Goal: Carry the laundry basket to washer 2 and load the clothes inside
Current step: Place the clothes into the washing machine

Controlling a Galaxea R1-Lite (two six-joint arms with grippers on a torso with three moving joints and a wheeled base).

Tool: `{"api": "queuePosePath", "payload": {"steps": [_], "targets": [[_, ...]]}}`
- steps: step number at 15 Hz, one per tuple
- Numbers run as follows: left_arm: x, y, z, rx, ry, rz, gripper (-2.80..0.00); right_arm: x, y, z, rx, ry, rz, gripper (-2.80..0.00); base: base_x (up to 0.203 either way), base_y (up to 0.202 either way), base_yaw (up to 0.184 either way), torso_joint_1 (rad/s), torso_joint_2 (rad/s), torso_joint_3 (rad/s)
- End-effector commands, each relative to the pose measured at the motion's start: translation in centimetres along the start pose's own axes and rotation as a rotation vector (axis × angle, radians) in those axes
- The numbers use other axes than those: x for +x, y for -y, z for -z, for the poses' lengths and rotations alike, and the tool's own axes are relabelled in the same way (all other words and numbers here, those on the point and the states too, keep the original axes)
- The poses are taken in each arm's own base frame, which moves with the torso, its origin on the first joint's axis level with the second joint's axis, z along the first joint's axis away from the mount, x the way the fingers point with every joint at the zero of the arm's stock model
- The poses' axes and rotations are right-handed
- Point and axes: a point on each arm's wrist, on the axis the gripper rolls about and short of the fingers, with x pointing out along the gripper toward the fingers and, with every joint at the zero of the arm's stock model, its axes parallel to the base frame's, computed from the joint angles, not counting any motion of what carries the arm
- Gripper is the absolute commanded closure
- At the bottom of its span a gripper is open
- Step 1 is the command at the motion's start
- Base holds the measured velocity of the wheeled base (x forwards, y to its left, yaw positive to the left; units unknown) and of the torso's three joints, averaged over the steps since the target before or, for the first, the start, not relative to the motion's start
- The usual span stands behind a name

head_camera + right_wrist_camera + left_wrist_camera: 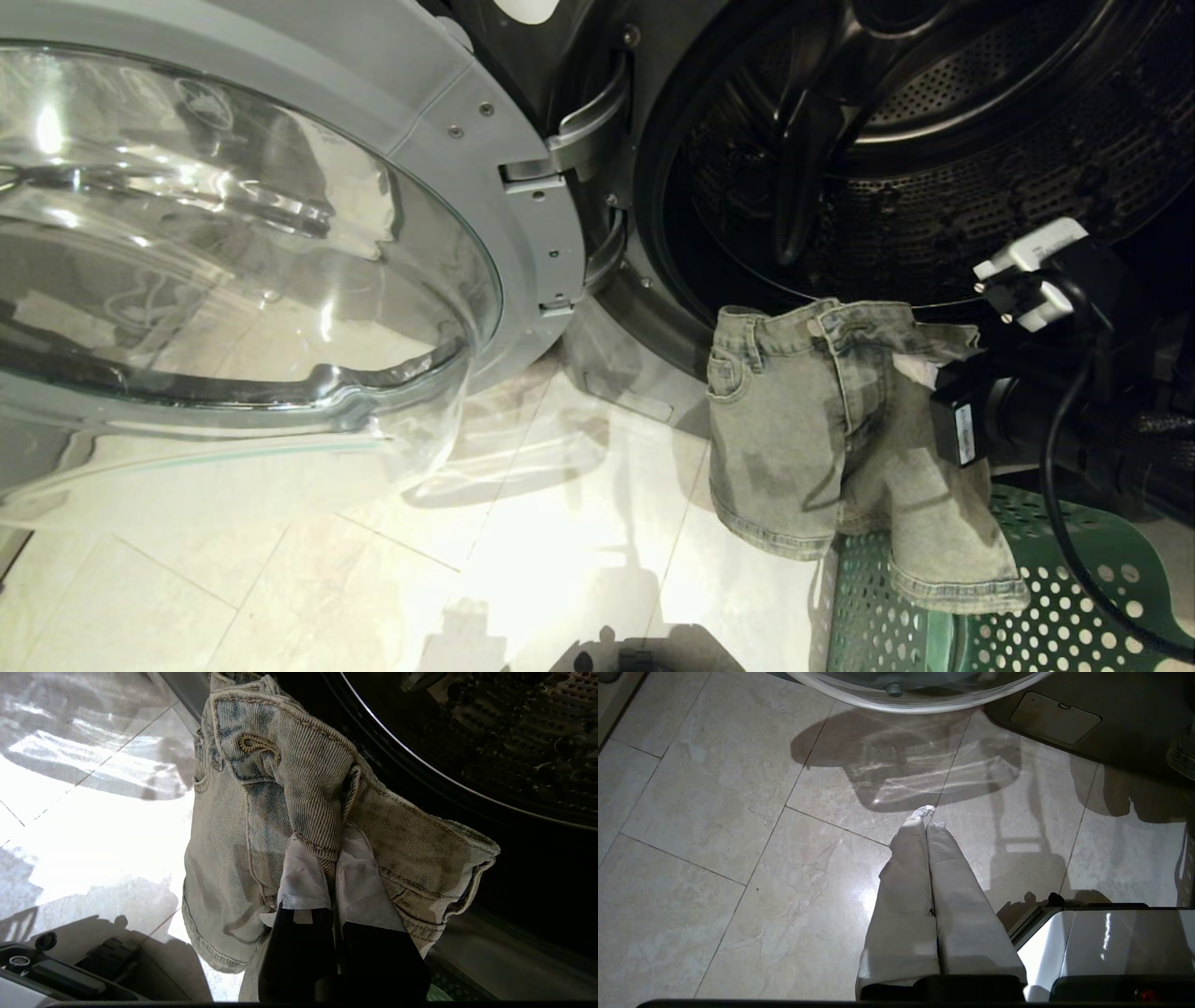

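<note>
Your right gripper (pixel 329 858) is clenched on the waistband of a pair of faded denim shorts (pixel 822 420). Its white-wrapped fingers (pixel 303 877) pinch the fabric fold from both sides. The shorts hang free from that grip, legs down, just in front of the lower rim of the washer's opening. Their hems dangle over the near corner of the green basket (pixel 1055 607).

The basket sits on the floor at the lower right of the head view, directly below the right arm and close against the washer front. Its perforated wall is visible; its contents you cannot make out.

The washer (pixel 653 280) stands open. Its glass door (pixel 233 252) is swung out to the left, and the perforated drum (pixel 980 168) is exposed and dark inside. No number label shows from here.

Your left gripper (pixel 927 819) is closed on nothing, fingers pressed together, hanging over the pale tiled floor (pixel 714 835) below the door's edge.
</note>
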Motion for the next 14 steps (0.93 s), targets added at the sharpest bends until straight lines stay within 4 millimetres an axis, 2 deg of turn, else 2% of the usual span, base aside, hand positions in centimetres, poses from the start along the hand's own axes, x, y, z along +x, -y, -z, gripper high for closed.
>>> {"api": "queuePosePath", "payload": {"steps": [1, 6, 11, 14], "targets": [[0.0, 0.0, 0.0, 0.0, -0.002, 0.0, 0.0, 0.1, 0.3, -0.7, 0.007, 0.013, 0.049, 0.0, 0.0, 0.0, 0.0, 0.0, 0.0, 0.0], [0.0, 0.0, 0.0, 0.0, -0.002, 0.0, 0.0, 0.8, 0.6, -1.7, -0.01, 0.127, 0.192, 0.0, 0.0, 0.0, 0.0, 0.0, 0.0, 0.0], [0.0, 0.0, 0.0, 0.0, 0.0, 0.0, 0.0, 4.5, -0.5, -1.2, -0.141, 0.241, 0.269, 0.0, 0.0, 0.0, 0.0, 0.0, 0.0, 0.0], [0.0, 0.0, 0.0, 0.0, 0.0, 0.0, 0.0, 5.9, 0.4, -2.4, -0.143, 0.275, 0.325, 0.0, 0.0, 0.0, 0.0, 0.0, 0.0, 0.0]]}}
